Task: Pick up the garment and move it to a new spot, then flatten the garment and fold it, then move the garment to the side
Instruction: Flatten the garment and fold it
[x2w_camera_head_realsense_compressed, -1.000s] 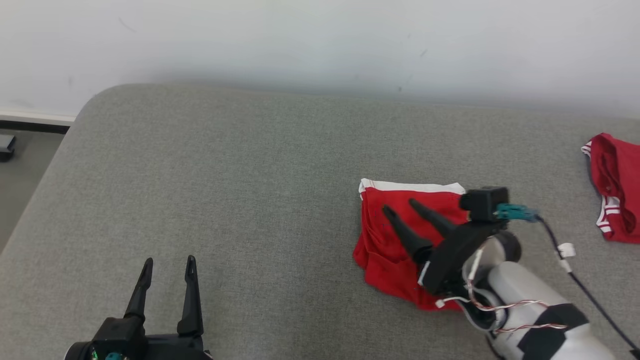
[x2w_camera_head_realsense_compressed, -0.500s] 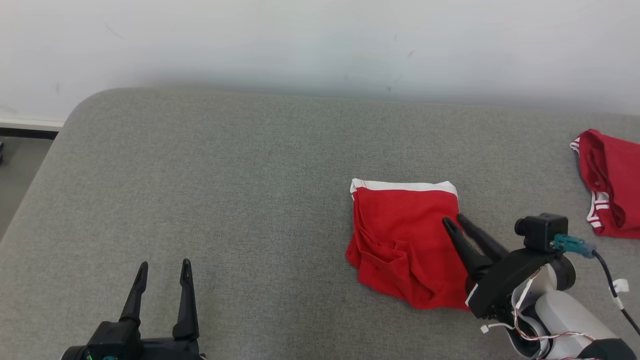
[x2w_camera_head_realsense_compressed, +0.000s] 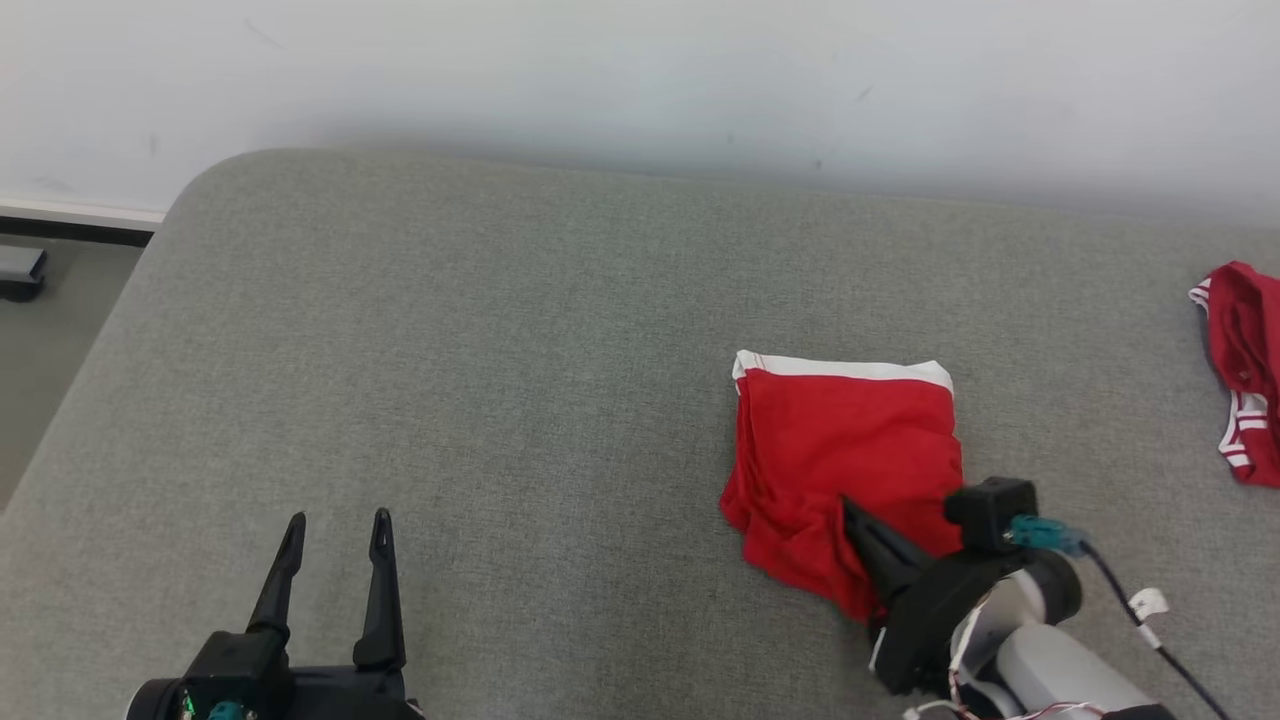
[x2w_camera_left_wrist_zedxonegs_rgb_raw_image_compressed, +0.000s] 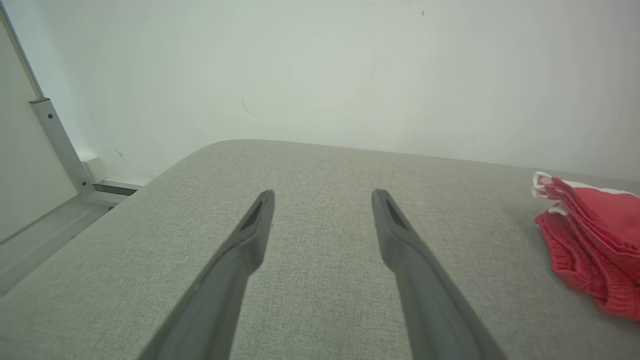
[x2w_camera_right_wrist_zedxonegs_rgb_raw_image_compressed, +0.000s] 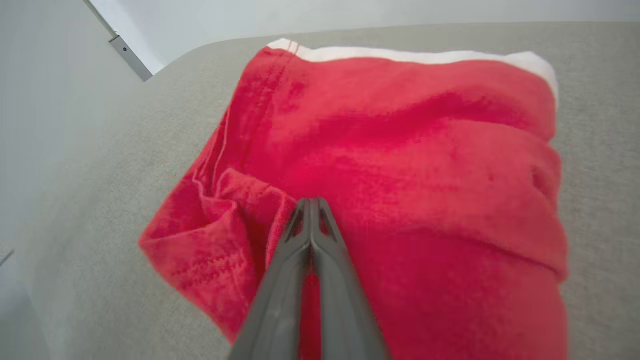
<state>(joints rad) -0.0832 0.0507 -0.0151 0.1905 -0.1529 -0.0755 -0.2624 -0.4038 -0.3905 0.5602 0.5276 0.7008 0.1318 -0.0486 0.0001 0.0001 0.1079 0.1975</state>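
The grey padded surface (x2w_camera_head_realsense_compressed: 500, 350) carries a folded red garment (x2w_camera_head_realsense_compressed: 840, 440) right of its middle and somewhat nearer its front edge than the back edge along the white wall (x2w_camera_head_realsense_compressed: 600, 70). The garment's white waistband (x2w_camera_head_realsense_compressed: 845, 367) faces that back edge, and its left side is bunched into loose creases. The right gripper (x2w_camera_head_realsense_compressed: 850, 508) reaches in from the front right corner. Its two dark fingers are pressed together into a single point, and the tips rest on the red cloth near the garment's front edge. In the right wrist view the closed fingers (x2w_camera_right_wrist_zedxonegs_rgb_raw_image_compressed: 280, 280) lie on the fabric just beside a raised fold. Whether any cloth is pinched between them cannot be told. The left gripper (x2w_camera_head_realsense_compressed: 338, 518) sits near the front edge on the left, well apart from the garment, with its fingers spread wide and nothing between them. A second red piece with white stripes (x2w_camera_head_realsense_compressed: 1245, 370) lies at the far right edge of the surface.
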